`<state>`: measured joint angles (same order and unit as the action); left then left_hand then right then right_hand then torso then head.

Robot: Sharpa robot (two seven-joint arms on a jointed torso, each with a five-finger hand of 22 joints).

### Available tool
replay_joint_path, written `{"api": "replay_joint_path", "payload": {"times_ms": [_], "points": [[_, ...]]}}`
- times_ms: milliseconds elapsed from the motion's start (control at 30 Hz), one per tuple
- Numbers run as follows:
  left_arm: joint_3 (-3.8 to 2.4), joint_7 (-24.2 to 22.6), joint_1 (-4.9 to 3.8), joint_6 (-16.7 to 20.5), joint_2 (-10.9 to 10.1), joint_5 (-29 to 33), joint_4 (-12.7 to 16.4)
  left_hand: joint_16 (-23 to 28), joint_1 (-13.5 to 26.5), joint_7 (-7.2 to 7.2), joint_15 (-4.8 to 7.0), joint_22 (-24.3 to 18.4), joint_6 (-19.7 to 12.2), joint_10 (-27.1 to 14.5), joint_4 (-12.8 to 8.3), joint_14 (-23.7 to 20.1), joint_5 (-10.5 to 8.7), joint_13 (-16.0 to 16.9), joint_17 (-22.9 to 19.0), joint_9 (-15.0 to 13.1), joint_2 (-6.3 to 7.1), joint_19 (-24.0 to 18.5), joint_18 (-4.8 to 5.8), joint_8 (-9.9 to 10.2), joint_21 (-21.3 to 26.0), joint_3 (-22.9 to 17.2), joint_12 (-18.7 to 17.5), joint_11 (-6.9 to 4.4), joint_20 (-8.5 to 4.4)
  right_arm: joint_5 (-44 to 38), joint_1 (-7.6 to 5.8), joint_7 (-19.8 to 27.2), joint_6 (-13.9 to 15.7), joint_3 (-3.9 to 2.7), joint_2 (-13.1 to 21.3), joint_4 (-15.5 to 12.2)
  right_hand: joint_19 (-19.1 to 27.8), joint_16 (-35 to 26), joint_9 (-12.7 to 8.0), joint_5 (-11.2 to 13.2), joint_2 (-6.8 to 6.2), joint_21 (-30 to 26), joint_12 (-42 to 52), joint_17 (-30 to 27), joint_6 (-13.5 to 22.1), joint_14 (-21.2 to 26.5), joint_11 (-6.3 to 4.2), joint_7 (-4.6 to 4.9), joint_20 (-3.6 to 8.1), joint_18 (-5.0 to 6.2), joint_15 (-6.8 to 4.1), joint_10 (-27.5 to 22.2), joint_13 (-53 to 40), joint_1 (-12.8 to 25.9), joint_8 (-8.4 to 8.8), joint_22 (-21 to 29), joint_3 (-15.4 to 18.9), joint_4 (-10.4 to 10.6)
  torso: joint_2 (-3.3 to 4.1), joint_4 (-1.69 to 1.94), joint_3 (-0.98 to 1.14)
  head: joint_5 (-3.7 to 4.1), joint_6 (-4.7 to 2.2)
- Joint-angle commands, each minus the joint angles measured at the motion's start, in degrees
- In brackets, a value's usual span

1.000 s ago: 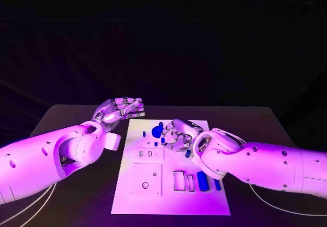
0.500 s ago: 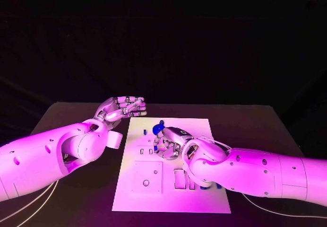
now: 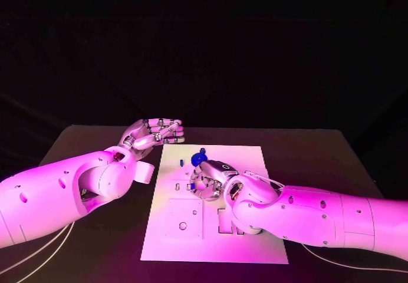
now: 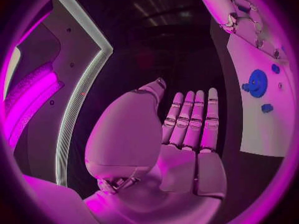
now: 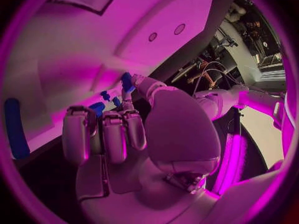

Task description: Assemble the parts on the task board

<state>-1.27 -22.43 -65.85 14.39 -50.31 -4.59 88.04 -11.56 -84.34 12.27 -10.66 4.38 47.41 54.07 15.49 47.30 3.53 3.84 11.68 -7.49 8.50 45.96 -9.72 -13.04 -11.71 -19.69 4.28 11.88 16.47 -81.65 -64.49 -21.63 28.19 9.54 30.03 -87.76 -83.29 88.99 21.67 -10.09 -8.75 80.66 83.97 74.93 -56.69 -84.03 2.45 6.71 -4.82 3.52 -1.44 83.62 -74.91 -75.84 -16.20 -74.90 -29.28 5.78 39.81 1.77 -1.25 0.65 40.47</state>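
Blue part [image 5: 126, 80] is being pinched at the right hand [image 3: 210, 178], poised over the task board's [image 3: 242, 156] middle slots, while the left hand [image 3: 155, 133], fingers extended together and holding nothing, is being kept beside the board's far corner

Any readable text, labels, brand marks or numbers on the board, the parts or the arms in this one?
None can be read.
Task board: plain white, with cut-outs and holes, no print visible.
Blue parts, such as the round one: no markings visible.
Left hand and right hand: no labels or brand marks visible; the arm shells show small dark dots, not characters.
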Motion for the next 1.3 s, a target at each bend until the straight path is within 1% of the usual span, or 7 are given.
{"api": "replay_joint_path", "payload": {"times_ms": [33,300,400,867,1000,1067,1300], "points": [[-0.02,-0.24,-0.06,-1.15,0.12,-0.37,0.09,-0.32,-0.37,2.55,0.23,-0.01,-0.24,0.02,0.04,0.17,-0.18,0.05,0.05,0.08,0.01,-0.09,-0.51,0.13,0.03,0.27,-0.27,0.29,-0.04,-1.9,0.11,-0.68,-0.91,0.03,-0.08,0.18,0.0,0.2,1.76,-0.27,-0.07,-0.15,-0.36,11.68,-0.18,-5.27,-0.37,-0.13,0.34,-0.67,-0.29,-0.12,-6.59,0.63,-1.51,-5.78,0.01,0.32,0.0,0.08,0.0,0.05,0.01],[-0.01,-0.25,-0.06,-1.01,-0.03,-0.41,0.17,-0.36,-0.35,2.55,0.23,0.0,-0.25,0.02,0.05,0.18,-0.18,0.06,0.07,0.08,0.04,-0.08,-0.51,0.13,0.02,0.3,-0.27,0.29,-0.03,-2.4,0.16,-0.75,-0.17,0.08,-0.11,0.51,0.29,0.11,1.78,-0.01,-0.58,-0.62,-0.81,11.32,0.24,-5.19,-0.32,-0.04,0.34,-0.55,-0.27,-0.55,-6.04,1.16,-1.55,-5.37,0.15,0.34,-0.04,0.04,0.06,0.06,0.09],[0.0,-0.23,-0.06,-0.98,-0.09,-0.42,0.19,-0.37,-0.35,2.55,0.23,-0.01,-0.25,0.02,0.05,0.17,-0.18,0.06,0.08,0.09,0.05,-0.1,-0.5,0.14,0.02,0.31,-0.27,0.29,-0.03,-2.44,0.17,-0.63,-0.01,0.08,-0.19,0.54,0.55,0.04,1.61,0.27,-1.19,-1.07,-1.28,11.06,1.29,-5.13,-0.05,0.32,0.25,-0.45,-0.1,-1.04,-5.51,1.72,-1.21,-5.01,0.23,0.42,-0.04,-0.03,0.1,0.01,0.03],[0.01,-0.13,-0.06,-1.05,-0.15,-0.45,0.2,-0.37,-0.35,2.55,0.23,-0.01,-0.25,0.02,0.05,0.17,-0.18,0.06,0.08,0.09,0.05,-0.1,-0.5,0.14,0.02,0.31,-0.27,0.29,-0.03,-1.83,0.17,-0.77,-0.64,0.1,-0.53,1.22,0.9,-0.09,1.4,1.7,-2.36,-1.75,-2.13,10.65,2.3,-5.04,0.4,0.79,-0.1,-0.3,0.3,-1.91,-4.53,3.0,-1.04,-4.52,0.69,0.92,-0.09,-0.02,0.08,0.06,0.08],[0.02,-0.11,-0.06,-1.09,-0.17,-0.45,0.18,-0.37,-0.35,2.55,0.23,-0.01,-0.25,0.02,0.05,0.17,-0.18,0.06,0.08,0.09,0.05,-0.1,-0.5,0.14,0.02,0.31,-0.27,0.29,-0.03,-1.53,0.17,-0.42,-0.91,0.1,-0.6,1.28,0.99,-0.14,1.2,1.93,-2.82,-1.95,-2.52,10.51,3.03,-5.01,0.6,1.05,-0.23,-0.27,0.46,-2.32,-4.06,3.2,-0.71,-4.4,0.85,1.0,-0.1,-0.03,0.07,0.07,0.05],[0.02,-0.09,-0.06,-1.12,-0.17,-0.45,0.17,-0.37,-0.35,2.55,0.23,-0.01,-0.25,0.02,0.05,0.17,-0.18,0.06,0.08,0.09,0.05,-0.1,-0.5,0.14,0.02,0.31,-0.27,0.29,-0.03,-1.4,0.17,-0.22,-1.01,0.11,-0.63,1.25,1.31,-0.22,0.84,2.11,-3.13,-2.49,-4.02,10.24,4.16,-4.94,0.95,1.46,-0.45,-0.14,0.74,-3.82,-2.25,3.27,-0.08,-3.97,0.88,1.11,-0.09,-0.03,0.06,0.03,0.02],[0.03,0.01,-0.05,-1.15,-0.2,-0.55,0.15,-0.4,-0.3,2.55,0.21,-0.03,-0.27,0.01,0.08,0.1,-0.18,0.05,0.11,0.1,0.1,-0.16,-0.47,0.14,0.05,0.38,-0.27,0.29,-0.02,-1.09,0.17,0.39,-1.4,0.11,-0.68,1.05,2.0,-0.42,0.17,2.28,-3.96,-3.67,-6.01,9.6,5.93,-4.79,1.55,2.14,-0.91,0.13,1.26,-5.74,0.07,3.14,1.06,-3.03,1.08,1.08,-0.08,0.0,0.05,-0.05,-0.01]]}}
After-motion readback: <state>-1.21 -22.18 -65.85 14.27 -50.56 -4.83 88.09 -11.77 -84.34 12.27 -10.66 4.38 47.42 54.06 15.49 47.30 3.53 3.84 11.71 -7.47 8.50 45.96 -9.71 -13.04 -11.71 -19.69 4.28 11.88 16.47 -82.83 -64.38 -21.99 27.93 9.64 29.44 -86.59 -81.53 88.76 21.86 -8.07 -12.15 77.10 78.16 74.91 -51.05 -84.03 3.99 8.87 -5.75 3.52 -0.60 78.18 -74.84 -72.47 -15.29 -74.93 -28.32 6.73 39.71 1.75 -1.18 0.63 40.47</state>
